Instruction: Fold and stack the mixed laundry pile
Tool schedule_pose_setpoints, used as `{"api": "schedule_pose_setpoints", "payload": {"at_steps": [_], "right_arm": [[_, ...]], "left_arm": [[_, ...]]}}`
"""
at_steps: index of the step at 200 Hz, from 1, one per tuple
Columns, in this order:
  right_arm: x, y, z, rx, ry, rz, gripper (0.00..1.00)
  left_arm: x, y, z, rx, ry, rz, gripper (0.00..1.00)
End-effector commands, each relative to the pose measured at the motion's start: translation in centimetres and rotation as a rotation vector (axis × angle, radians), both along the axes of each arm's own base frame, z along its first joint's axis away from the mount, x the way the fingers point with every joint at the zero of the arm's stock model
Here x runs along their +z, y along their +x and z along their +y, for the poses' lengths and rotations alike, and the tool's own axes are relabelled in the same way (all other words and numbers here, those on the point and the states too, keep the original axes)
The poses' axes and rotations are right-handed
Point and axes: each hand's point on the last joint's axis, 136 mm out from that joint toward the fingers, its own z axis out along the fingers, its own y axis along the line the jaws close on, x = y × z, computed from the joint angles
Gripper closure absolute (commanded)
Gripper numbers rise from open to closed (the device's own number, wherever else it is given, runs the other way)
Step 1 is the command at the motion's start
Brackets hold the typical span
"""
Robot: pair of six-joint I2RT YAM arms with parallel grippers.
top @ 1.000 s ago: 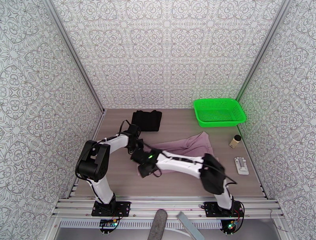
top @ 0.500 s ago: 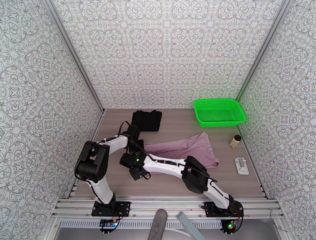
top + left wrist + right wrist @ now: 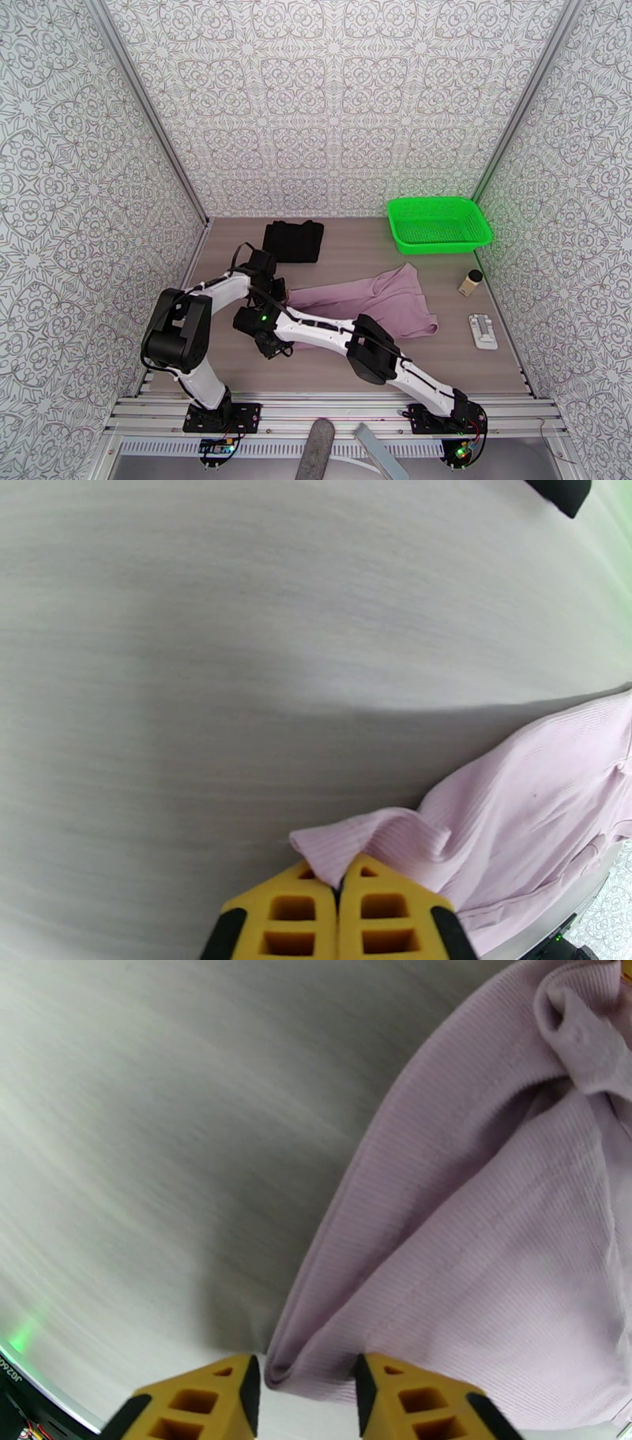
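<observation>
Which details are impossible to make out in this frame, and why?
- Top external: both jaws, hidden under the arms' wrists at the dusty pink ribbed shirt's left end.
- Right wrist: whether the open right jaws touch the shirt's fold; the bottom edge crops them.
- Left wrist: plain black cloth garment, cropped to a corner by the top edge.
- Top external: small tan bottle's label, too small.

Two garments [image 3: 371, 300], one basket [image 3: 442, 243]

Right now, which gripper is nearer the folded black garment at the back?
Left. The left gripper pinches a corner of the pink shirt, in front of the black garment; the right gripper straddles the shirt's near edge, farther from that garment.
</observation>
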Motion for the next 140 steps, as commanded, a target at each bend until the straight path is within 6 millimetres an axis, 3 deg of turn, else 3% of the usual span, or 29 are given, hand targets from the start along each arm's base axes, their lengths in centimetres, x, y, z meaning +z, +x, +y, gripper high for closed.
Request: {"api": "schedule_pose_setpoints", "payload": {"at_steps": [1,38,75,140], "right_arm": [[-0.8,0.5,-0.6,-0.02,-0.048,0.005,0.7],[-0.9,0.4,-0.5,-0.011,-0.059,0.015,0.76],[-1.5,0.0,-0.7,-0.01,-0.068,0.049,0.69],[-3.1,-0.7,-0.5,-0.013,-0.06,0.094,0.68]], "left_arm": [[0.3,-0.6,-0.2,-0.023,-0.023,-0.001,1.0],[-0.3,-0.7,-0.2,-0.019,-0.034,0.006,1.0],[-1.1,-0.7,0.1,-0.009,-0.035,0.016,1.0],[-1.3,-1.0,0.0,-0.019,-0.036,0.027,1.0]]}}
